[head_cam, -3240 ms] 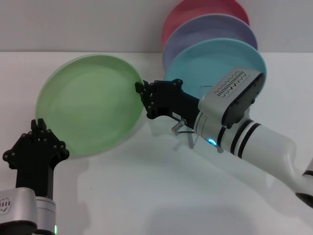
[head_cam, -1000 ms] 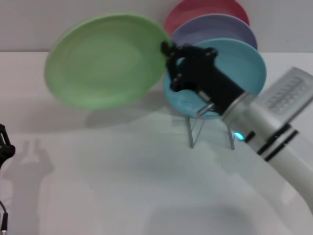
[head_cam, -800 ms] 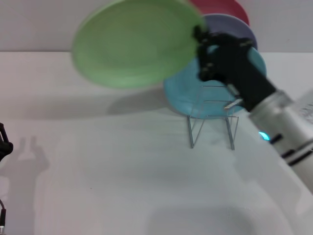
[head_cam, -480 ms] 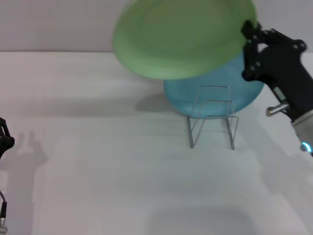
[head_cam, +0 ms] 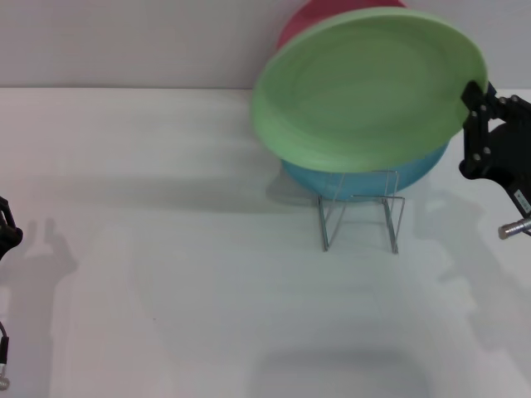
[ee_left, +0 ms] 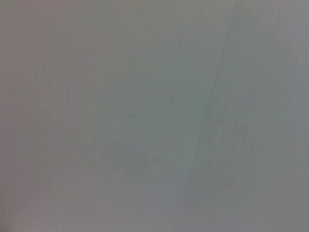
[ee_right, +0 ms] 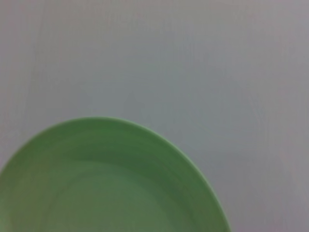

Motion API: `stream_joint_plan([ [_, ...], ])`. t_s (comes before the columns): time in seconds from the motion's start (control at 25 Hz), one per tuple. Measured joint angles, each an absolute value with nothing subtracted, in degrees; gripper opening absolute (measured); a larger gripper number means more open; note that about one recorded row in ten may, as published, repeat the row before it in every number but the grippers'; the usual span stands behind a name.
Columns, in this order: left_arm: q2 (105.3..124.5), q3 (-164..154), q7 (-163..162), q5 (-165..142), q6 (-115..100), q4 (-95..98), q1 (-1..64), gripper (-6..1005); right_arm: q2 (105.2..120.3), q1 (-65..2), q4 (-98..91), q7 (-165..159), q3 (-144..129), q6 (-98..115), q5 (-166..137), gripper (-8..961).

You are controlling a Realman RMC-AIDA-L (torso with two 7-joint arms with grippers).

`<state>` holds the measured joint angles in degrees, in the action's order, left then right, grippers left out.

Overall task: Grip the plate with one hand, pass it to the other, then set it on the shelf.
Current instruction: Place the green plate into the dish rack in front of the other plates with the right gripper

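Observation:
The light-green plate (head_cam: 365, 87) hangs in the air, tilted, above and in front of the wire shelf (head_cam: 358, 211) at the back right. My right gripper (head_cam: 474, 95) is shut on the plate's right rim. The right wrist view shows part of the green plate (ee_right: 106, 183) against a plain grey surface. Only a black bit of my left gripper (head_cam: 7, 228) shows at the far left edge, low and away from the plate.
A light blue plate (head_cam: 365, 178) stands in the shelf behind the green one, and a red plate (head_cam: 294, 25) peeks out behind it. The white table (head_cam: 207, 290) spreads in front of the shelf. The left wrist view shows only a plain grey surface.
My right gripper has carried the green plate up and to the right, from the left of the table to above the shelf. The left arm has pulled back to the left edge.

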<state>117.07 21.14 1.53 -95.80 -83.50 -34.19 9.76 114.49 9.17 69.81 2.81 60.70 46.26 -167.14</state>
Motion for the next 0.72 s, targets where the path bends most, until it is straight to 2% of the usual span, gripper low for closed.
stream_joint_plan([
  [0.72, 117.07, 20.88, 1.58, -96.02, -83.92, -34.19, 9.68, 204, 114.71, 10.61, 68.13, 5.86, 61.61, 43.41, -167.26, 18],
])
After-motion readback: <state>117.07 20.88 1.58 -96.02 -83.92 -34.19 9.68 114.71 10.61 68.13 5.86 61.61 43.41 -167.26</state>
